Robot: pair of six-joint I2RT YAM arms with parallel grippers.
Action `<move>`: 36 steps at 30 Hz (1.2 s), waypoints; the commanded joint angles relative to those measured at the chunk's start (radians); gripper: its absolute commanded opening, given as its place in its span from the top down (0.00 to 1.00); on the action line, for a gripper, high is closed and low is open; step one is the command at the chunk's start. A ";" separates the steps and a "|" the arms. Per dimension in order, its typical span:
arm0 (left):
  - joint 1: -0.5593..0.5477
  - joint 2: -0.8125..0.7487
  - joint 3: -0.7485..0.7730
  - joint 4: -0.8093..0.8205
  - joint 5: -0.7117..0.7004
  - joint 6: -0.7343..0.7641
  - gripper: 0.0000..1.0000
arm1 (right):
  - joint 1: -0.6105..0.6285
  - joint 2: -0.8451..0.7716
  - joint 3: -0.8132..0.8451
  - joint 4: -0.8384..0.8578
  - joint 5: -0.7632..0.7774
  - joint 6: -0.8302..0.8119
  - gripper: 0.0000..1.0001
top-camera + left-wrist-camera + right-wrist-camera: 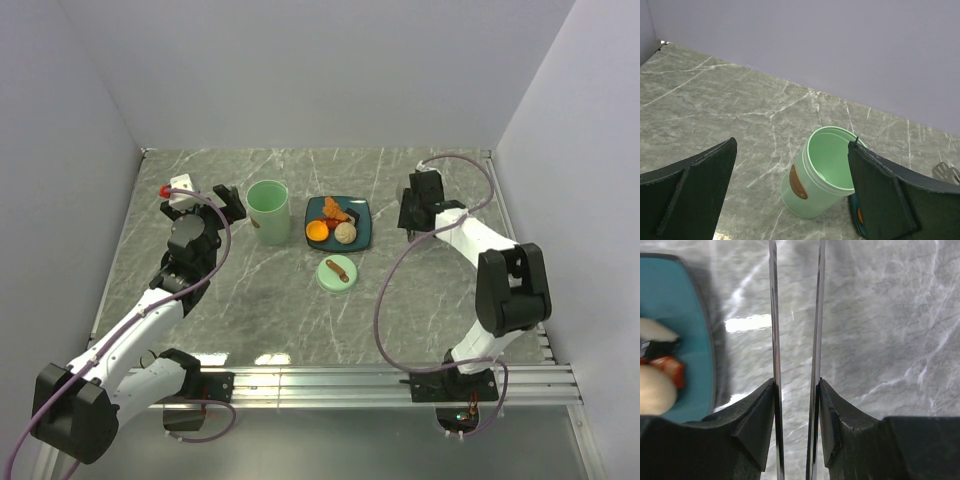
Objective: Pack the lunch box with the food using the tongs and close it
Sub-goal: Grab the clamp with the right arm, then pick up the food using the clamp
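The mint-green lunch box (pixel 268 210) stands upright and uncovered left of the teal plate (pixel 365 228). Its round lid (pixel 337 272) lies flat in front of the plate. On the plate lies the food: an orange round piece (pixel 316 231), a beige ball (pixel 345 233) and a fried chunk (pixel 335 211). My left gripper (pixel 232 203) is open just left of the lunch box (pixel 820 172), its fingers (pixel 700 185) wide apart. My right gripper (pixel 796 385) is right of the plate, shut on the tongs (pixel 773 315), one pad pressing each thin arm. In the top view the tongs are hidden under that gripper (pixel 412 215).
Grey walls close the marbled table at the back and both sides. In the right wrist view the plate's edge (pixel 707 355) lies left of the tongs, with the beige ball (pixel 655 390) and a red piece (pixel 672 367) on it.
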 commanded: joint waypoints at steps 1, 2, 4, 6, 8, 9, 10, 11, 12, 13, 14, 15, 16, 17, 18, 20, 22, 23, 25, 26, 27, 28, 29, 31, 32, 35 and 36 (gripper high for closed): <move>0.003 -0.022 -0.001 0.045 0.006 -0.001 0.00 | 0.035 -0.083 -0.023 0.057 0.031 -0.002 0.55; 0.003 -0.022 -0.001 0.045 0.006 -0.001 0.01 | 0.041 -0.092 -0.029 0.057 0.034 -0.002 0.55; 0.003 -0.022 -0.001 0.047 0.004 -0.001 0.01 | 0.064 -0.125 -0.038 0.057 0.049 -0.002 0.55; 0.003 -0.023 -0.003 0.047 0.003 -0.001 0.00 | 0.082 -0.158 -0.052 0.052 0.063 -0.002 0.55; 0.003 -0.025 -0.004 0.048 0.003 -0.001 0.01 | 0.093 -0.184 -0.064 0.057 0.063 -0.002 0.55; 0.003 -0.026 -0.006 0.050 0.003 -0.001 0.01 | 0.096 -0.210 -0.078 0.058 0.063 -0.002 0.55; 0.003 -0.026 -0.008 0.051 0.003 -0.001 0.01 | 0.102 -0.224 -0.084 0.058 0.063 -0.002 0.55; 0.003 -0.028 -0.006 0.050 0.004 -0.003 0.01 | 0.105 -0.237 -0.092 0.060 0.066 0.000 0.55; 0.003 -0.028 -0.008 0.050 0.004 -0.003 0.01 | 0.110 -0.268 -0.107 0.062 0.060 0.000 0.55; 0.003 -0.028 -0.006 0.050 0.006 -0.003 0.00 | 0.116 -0.285 -0.115 0.063 0.055 0.000 0.55; 0.003 -0.028 -0.006 0.048 0.006 -0.003 0.01 | 0.120 -0.302 -0.124 0.068 0.036 -0.003 0.55; 0.003 -0.025 -0.005 0.047 0.004 -0.004 0.01 | 0.127 -0.335 -0.141 0.074 0.019 -0.006 0.55; 0.003 -0.023 -0.001 0.040 0.003 -0.006 0.01 | 0.131 -0.355 -0.150 0.087 0.003 -0.011 0.55; 0.003 -0.022 0.000 0.037 -0.002 -0.007 0.01 | 0.145 -0.386 -0.158 0.094 -0.035 -0.017 0.55; 0.002 -0.018 0.000 0.036 -0.004 -0.006 0.00 | 0.153 -0.398 -0.173 0.098 -0.049 -0.023 0.55; 0.003 -0.018 -0.001 0.042 -0.005 -0.006 0.01 | 0.183 -0.426 -0.184 0.103 -0.069 -0.037 0.55; 0.003 -0.025 -0.004 0.042 -0.002 -0.004 0.01 | 0.200 -0.458 -0.201 0.106 -0.098 -0.043 0.55; 0.003 -0.028 -0.006 0.042 -0.002 -0.004 0.01 | 0.205 -0.469 -0.207 0.114 -0.113 -0.043 0.55; 0.003 -0.032 -0.008 0.042 -0.002 -0.003 0.01 | 0.223 -0.492 -0.228 0.120 -0.162 -0.044 0.55; 0.003 -0.032 -0.008 0.043 -0.002 -0.003 0.01 | 0.232 -0.500 -0.237 0.121 -0.172 -0.044 0.55; 0.002 -0.031 -0.008 0.040 -0.001 -0.003 0.01 | 0.248 -0.503 -0.242 0.121 -0.182 -0.046 0.55; 0.003 -0.031 -0.006 0.040 0.001 -0.003 0.01 | 0.258 -0.506 -0.244 0.117 -0.187 -0.049 0.55; 0.003 -0.029 -0.005 0.037 0.001 -0.003 0.01 | 0.266 -0.512 -0.248 0.118 -0.192 -0.055 0.55; 0.003 -0.023 -0.001 0.033 -0.001 -0.004 0.01 | 0.286 -0.521 -0.251 0.121 -0.227 -0.060 0.55; 0.003 -0.023 0.000 0.031 -0.001 -0.004 0.01 | 0.294 -0.532 -0.254 0.124 -0.237 -0.069 0.55; 0.003 -0.022 0.000 0.030 -0.004 -0.007 0.01 | 0.326 -0.555 -0.264 0.129 -0.288 -0.083 0.55; 0.003 -0.022 -0.001 0.030 -0.004 -0.007 0.01 | 0.335 -0.561 -0.265 0.128 -0.294 -0.086 0.55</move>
